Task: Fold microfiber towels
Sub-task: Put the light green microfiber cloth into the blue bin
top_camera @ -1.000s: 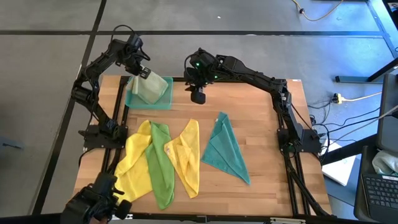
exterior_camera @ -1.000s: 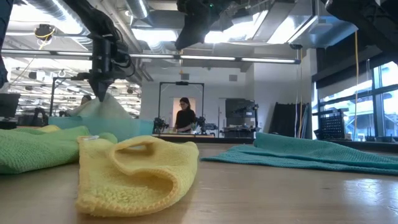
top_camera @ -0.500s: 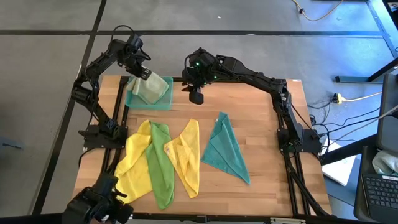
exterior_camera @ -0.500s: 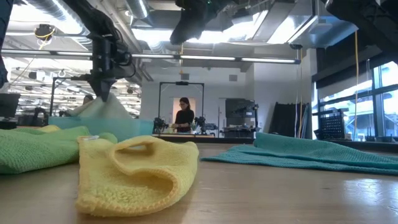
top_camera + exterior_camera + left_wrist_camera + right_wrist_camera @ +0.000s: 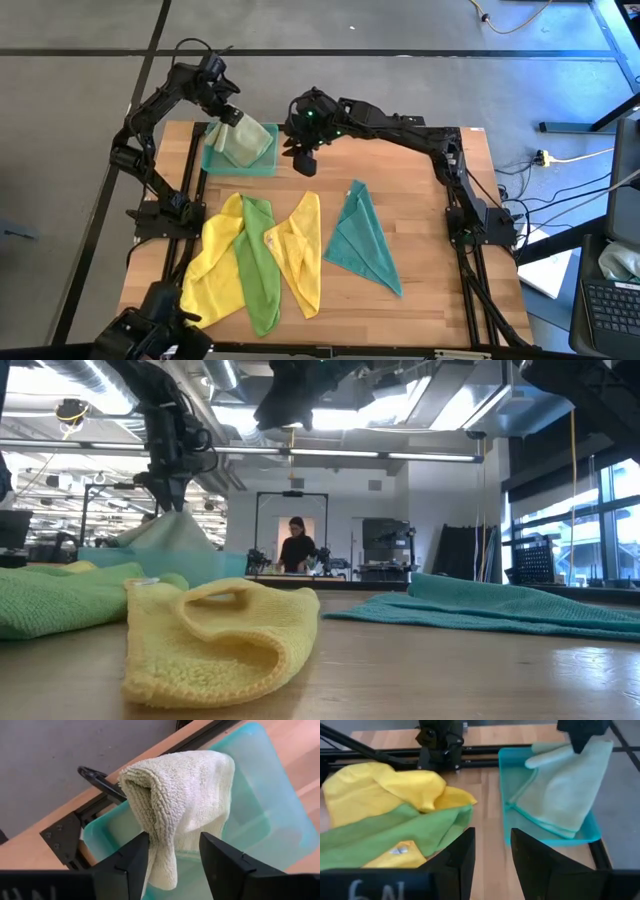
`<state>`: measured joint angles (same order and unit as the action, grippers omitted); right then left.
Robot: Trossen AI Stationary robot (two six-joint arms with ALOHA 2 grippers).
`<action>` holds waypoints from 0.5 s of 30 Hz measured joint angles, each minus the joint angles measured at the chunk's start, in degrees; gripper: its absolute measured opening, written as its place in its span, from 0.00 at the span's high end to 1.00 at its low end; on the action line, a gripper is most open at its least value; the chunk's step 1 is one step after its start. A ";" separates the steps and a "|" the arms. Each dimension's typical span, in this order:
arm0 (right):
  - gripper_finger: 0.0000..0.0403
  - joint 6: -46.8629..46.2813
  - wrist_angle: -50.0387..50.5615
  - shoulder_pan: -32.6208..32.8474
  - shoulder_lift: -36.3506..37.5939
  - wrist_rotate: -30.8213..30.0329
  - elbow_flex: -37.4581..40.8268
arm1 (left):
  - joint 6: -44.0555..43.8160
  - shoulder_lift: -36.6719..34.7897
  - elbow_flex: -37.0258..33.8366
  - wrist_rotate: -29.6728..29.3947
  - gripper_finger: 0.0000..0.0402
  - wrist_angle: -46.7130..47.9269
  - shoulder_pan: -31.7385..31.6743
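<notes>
1. Taking the tray [image 5: 240, 160] as our landmark, nearest the table's [image 5: 420, 290] front edge lie the four unfolded towels: a yellow towel [image 5: 215, 262], the green towel [image 5: 258, 275] across it, a second yellow towel [image 5: 298, 250], and the teal towel [image 5: 362, 240] farthest from the tray. All are clear of it.

2. The right gripper [image 5: 303, 160] hangs above the table just beside the tray. Its jaws stand apart and we see nothing between them.

3. In the tray sits the olive towel [image 5: 185, 805], folded into a small bundle. The left gripper [image 5: 172, 857] is right over it, jaws spread to either side of the cloth and not pinching it, which still stands up between them.

4. We judge this the release of one folded towel into the tray. Next, the left gripper should lift straight off without snagging the pile, then one of the four flat towels needs picking.

5. The only writing we can make out is a partial scrawl like "6N" on the right gripper; nothing else is readable.
</notes>
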<state>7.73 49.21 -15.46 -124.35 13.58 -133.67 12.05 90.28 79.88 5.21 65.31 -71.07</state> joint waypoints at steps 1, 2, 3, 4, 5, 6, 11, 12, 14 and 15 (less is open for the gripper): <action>0.69 0.00 0.00 0.21 -0.03 0.02 0.00 | 1.15 0.00 0.00 0.44 0.58 0.18 0.00; 0.69 0.00 -0.05 0.44 -0.03 0.02 0.00 | 2.41 0.02 0.00 1.26 0.58 0.74 0.00; 0.69 0.04 -0.16 0.60 -0.03 0.02 0.00 | 3.45 0.02 0.00 1.97 0.57 1.34 0.00; 0.69 0.04 -0.22 0.74 -0.03 0.02 0.00 | 4.22 0.02 0.00 2.64 0.56 1.88 0.00; 0.69 0.04 -0.18 0.86 -0.03 0.02 0.00 | 4.65 -0.04 0.00 3.05 0.55 2.03 0.00; 0.69 0.03 -0.18 0.99 -0.03 0.02 0.00 | 4.86 -0.24 0.00 3.34 0.53 1.83 0.00; 0.69 -1.39 -0.20 1.22 -0.03 0.02 0.00 | 5.71 -2.86 0.00 3.45 0.48 -0.36 0.02; 0.69 -1.82 -0.24 1.22 -0.03 0.04 0.00 | 6.27 -3.41 0.00 3.32 0.47 -1.02 0.02; 0.69 -2.80 -0.60 1.22 -0.03 0.04 0.00 | 6.45 -4.49 0.02 3.34 0.46 -2.00 0.02; 0.69 -3.01 -0.74 1.22 -0.03 0.03 0.00 | 6.42 -4.87 0.02 3.32 0.46 -2.26 0.02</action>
<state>4.71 48.47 -14.24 -124.38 13.61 -133.67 18.47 85.41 79.90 8.54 63.05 -71.05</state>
